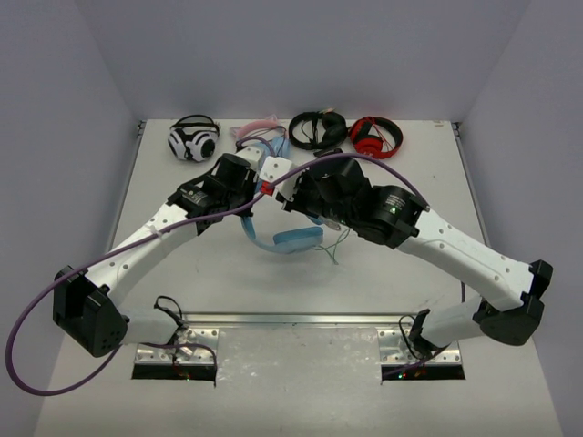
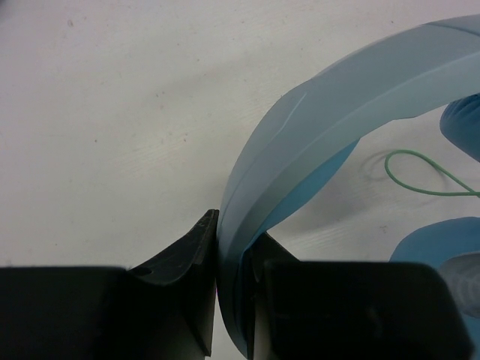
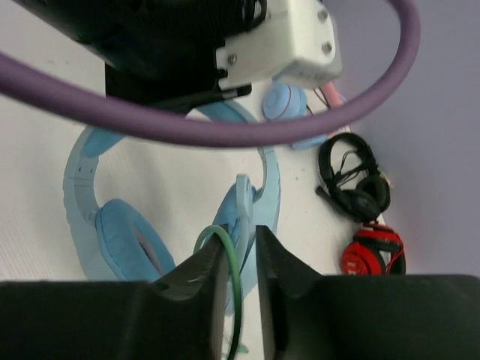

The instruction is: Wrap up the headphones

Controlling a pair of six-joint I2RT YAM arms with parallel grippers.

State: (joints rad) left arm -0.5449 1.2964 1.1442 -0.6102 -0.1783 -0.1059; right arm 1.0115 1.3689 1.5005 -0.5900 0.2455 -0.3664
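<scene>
White table (image 1: 228, 282); headphones (image 2: 337, 90) within left pincer (image 2: 234, 232)

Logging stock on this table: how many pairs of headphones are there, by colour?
Light-blue headphones: 1
White-and-black pair: 1
Blue pair with pink headband: 1
Black pair: 1
Red-and-black pair: 1
Total: 5

headphones (image 1: 296, 239): mostly buried under both arms (image 1: 364, 205), top view
ear cups (image 2: 435, 244): clipped by right edge
cable (image 3: 235, 277): ends unseen
</scene>
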